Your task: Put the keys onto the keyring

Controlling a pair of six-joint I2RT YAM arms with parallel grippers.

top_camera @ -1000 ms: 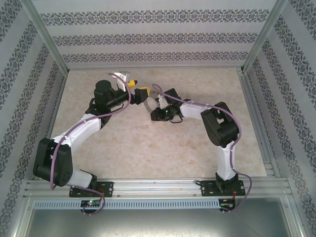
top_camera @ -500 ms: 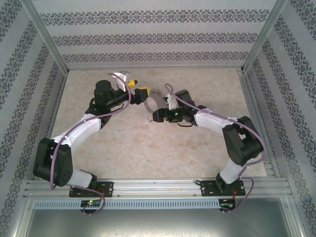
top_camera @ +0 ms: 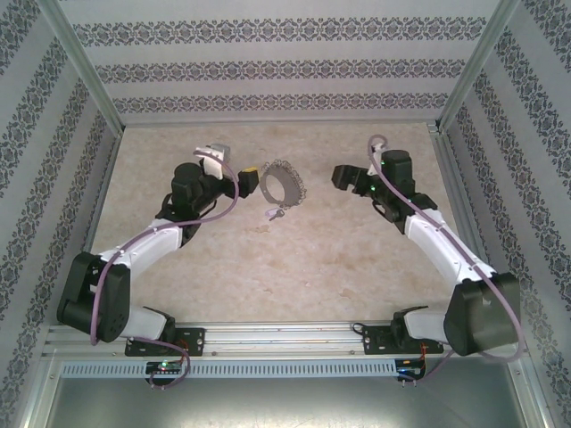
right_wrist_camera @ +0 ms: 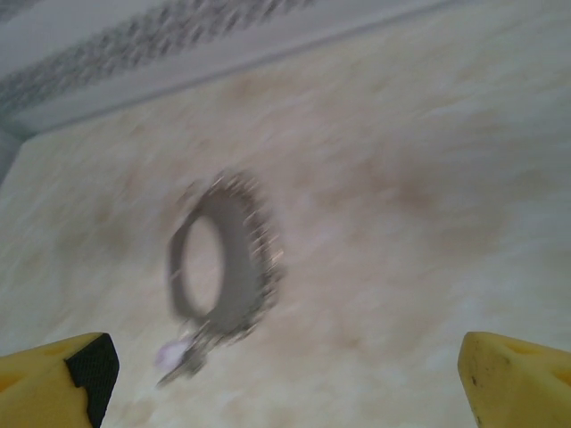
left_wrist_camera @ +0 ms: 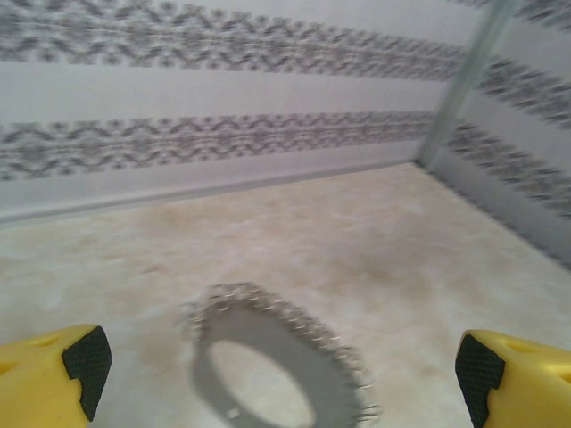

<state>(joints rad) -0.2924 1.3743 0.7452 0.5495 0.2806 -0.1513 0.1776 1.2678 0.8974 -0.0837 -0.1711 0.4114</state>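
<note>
Both jaws: spread, gripping nothing.
R arm [top_camera: 428,232]: let go, pulled back right, well apart now.
Keyring [right_wrist_camera: 236,259]: loose on worktop [top_camera: 294,267], near L jaws.
Key [right_wrist_camera: 174,355]: at ring's near end; I reckon threaded, unconfirmed.

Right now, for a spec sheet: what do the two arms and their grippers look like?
Both the left arm and right arm have white links, black joint housings and a lilac cable looping alongside. The left gripper and right gripper carry yellow fingers with black pads. A green light glows near the right wrist.
</note>
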